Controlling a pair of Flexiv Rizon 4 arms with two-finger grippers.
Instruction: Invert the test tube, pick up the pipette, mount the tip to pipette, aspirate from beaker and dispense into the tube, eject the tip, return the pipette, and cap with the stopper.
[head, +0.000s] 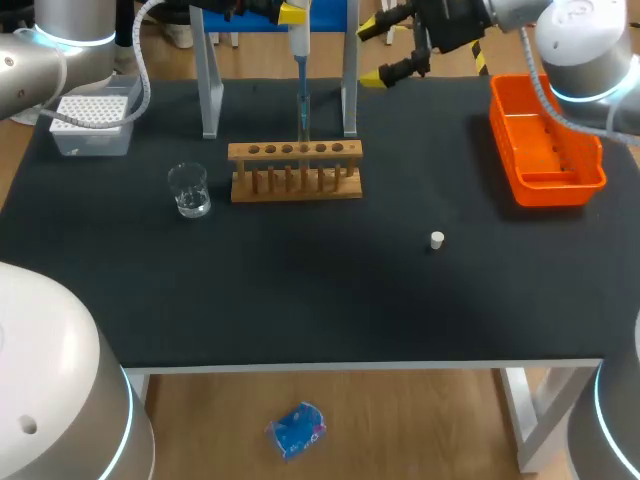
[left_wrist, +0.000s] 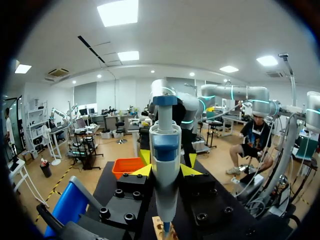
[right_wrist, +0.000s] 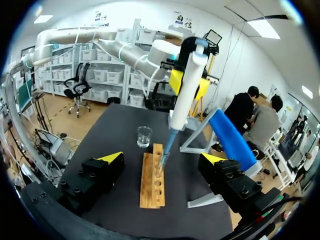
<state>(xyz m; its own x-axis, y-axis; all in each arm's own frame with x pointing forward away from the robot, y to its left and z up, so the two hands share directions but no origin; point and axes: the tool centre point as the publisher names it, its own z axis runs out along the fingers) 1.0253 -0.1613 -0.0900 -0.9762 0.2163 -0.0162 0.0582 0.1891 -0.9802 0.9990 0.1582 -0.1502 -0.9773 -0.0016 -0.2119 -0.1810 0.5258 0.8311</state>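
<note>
My left gripper (head: 293, 14) is shut on the white-and-blue pipette (head: 298, 45) and holds it upright above the wooden rack (head: 295, 172). Its blue tip (head: 303, 105) reaches down into a test tube (right_wrist: 160, 169) standing in the rack. From the left wrist the pipette (left_wrist: 165, 160) fills the space between the left gripper's (left_wrist: 166, 171) yellow tips. My right gripper (head: 385, 50) hangs open behind and to the right of the rack; the right gripper (right_wrist: 162, 157) looks along the rack (right_wrist: 152, 180) with nothing between its fingers. The glass beaker (head: 189, 190) stands left of the rack. The white stopper (head: 437, 240) lies right of centre.
A white tip box (head: 92, 122) sits at the back left. An orange bin (head: 545, 145) stands at the back right. The grey posts of the pipette stand (head: 210, 90) rise just behind the rack.
</note>
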